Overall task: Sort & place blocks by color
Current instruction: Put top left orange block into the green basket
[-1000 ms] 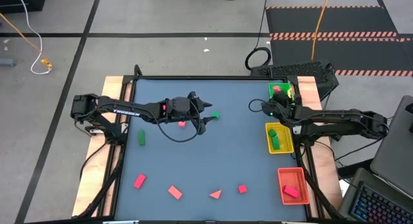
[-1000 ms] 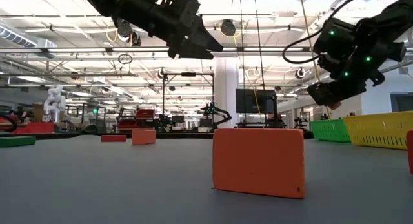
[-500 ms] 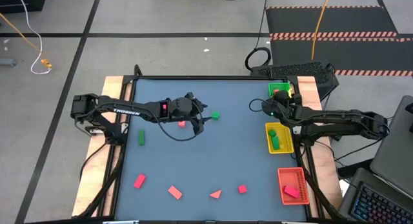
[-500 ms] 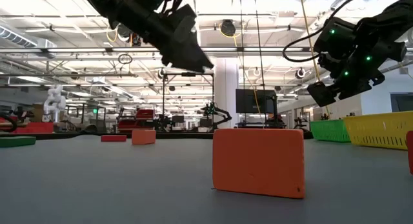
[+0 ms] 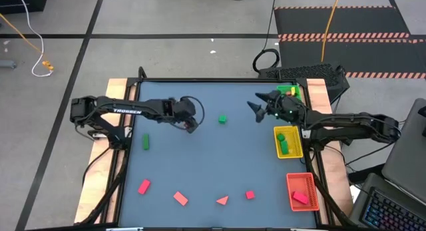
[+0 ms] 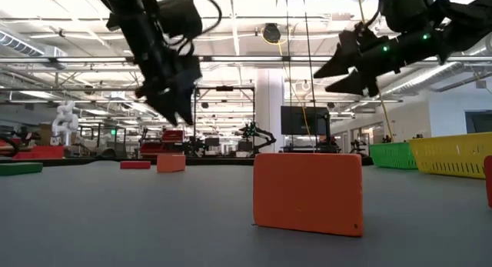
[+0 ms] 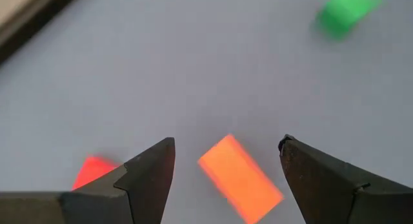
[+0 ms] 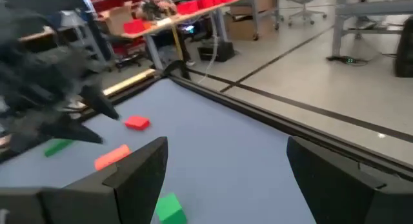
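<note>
My left gripper (image 5: 191, 126) is open and points down over an orange-red cuboid block (image 7: 240, 179), which lies flat on the table below the gap between the fingers. The gripper hangs above the block in the low view (image 6: 175, 117). A red block (image 7: 93, 169) lies beside it. A green cube (image 5: 221, 118) rests on the table between the two arms. My right gripper (image 5: 255, 106) is open and empty, held level above the table beside the green tray (image 5: 290, 90). A green cuboid (image 5: 145, 142) lies at the left.
A yellow tray (image 5: 278, 142) holding green blocks and a red tray (image 5: 293, 191) holding red blocks stand along the right edge. Several red blocks lie near the front edge: (image 5: 144, 186), (image 5: 180, 198), (image 5: 222, 200), (image 5: 249, 195). One of them fills the low view's foreground (image 6: 307, 192).
My left gripper has drawn back toward the table's left edge, tipped from level to pointing down, and come over the orange-red block. My right gripper has swung away from the green tray toward the table's middle and tipped up to level.
</note>
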### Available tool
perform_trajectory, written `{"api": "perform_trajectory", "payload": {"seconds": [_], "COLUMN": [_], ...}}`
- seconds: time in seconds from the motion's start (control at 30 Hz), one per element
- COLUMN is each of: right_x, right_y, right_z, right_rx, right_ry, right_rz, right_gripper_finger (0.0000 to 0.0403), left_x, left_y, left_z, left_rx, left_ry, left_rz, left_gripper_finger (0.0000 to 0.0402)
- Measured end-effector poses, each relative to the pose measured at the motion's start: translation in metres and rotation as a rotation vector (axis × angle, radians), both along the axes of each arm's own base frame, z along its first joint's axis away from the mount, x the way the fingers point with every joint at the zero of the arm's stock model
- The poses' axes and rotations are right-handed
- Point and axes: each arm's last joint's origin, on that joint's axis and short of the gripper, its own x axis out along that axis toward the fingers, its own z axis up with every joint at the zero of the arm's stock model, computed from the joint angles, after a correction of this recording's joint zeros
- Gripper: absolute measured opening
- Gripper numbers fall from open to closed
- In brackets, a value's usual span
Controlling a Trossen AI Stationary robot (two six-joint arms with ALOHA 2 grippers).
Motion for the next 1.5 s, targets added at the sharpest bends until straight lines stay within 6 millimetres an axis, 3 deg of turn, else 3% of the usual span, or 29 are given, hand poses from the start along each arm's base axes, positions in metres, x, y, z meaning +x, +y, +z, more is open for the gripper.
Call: {"api": "perform_trajectory", "payload": {"seconds": [0.43, 1.07, 1.5], "right_x": [0.012, 0.011, 0.011], "right_y": [-0.005, -0.009, -0.009], "right_z": [-0.002, -0.002, -0.001], "right_rx": [-0.06, -0.071, -0.072], "right_ry": [-0.047, -0.053, -0.059], "right_rz": [0.004, -0.015, -0.015], "right_gripper_finger": [0.0313, 0.0313, 0.0313], "left_x": [0.003, 0.01, 0.011], "left_y": [0.001, -0.01, -0.012], "left_z": [-0.034, -0.042, -0.061], "left_rx": [-0.121, -0.174, -0.234], "left_ry": [0.117, 0.11, 0.205], "left_rz": [0.141, 0.091, 0.093], "left_gripper_finger": [0.0276, 0.0276, 0.0275]}}
